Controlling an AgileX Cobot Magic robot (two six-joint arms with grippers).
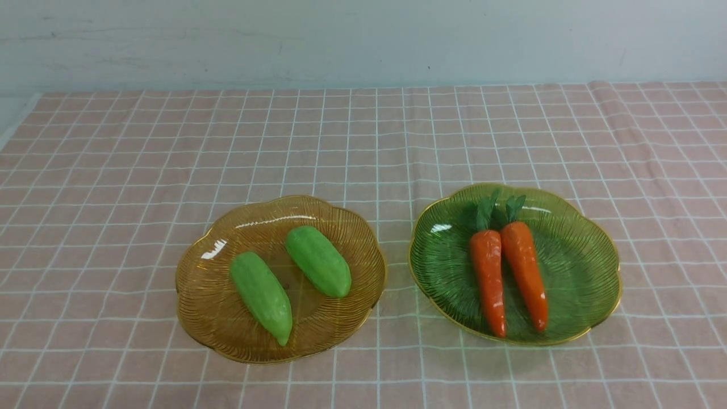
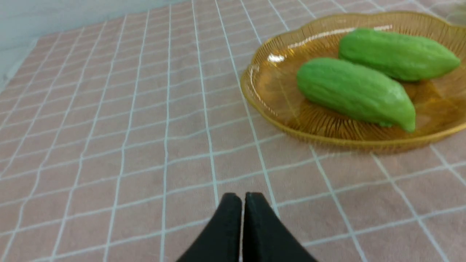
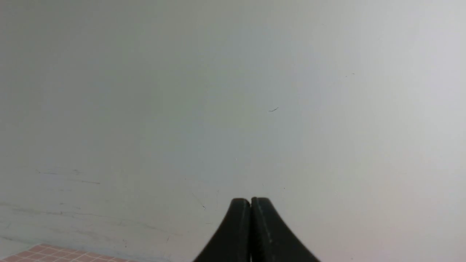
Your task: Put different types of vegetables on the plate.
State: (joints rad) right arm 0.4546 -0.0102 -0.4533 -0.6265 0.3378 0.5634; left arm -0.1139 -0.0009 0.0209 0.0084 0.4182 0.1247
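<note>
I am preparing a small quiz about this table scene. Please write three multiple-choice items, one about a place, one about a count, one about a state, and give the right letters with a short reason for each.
1. Where do the two carrots lie?
A. On the green plate
B. On the amber plate
C. On the bare cloth

2. How many green gourds are on the amber plate?
A. One
B. Two
C. Three

3. In what state is the left gripper?
A. Open and empty
B. Shut on a gourd
C. Shut and empty

Answers:
1. A: both carrots rest side by side on the green plate, leafy tops pointing away from the robot.
2. B: two gourds lie there, and no carrot is with them.
3. C: in the left wrist view its two black tips meet over the checked cloth, with nothing between them.
</note>
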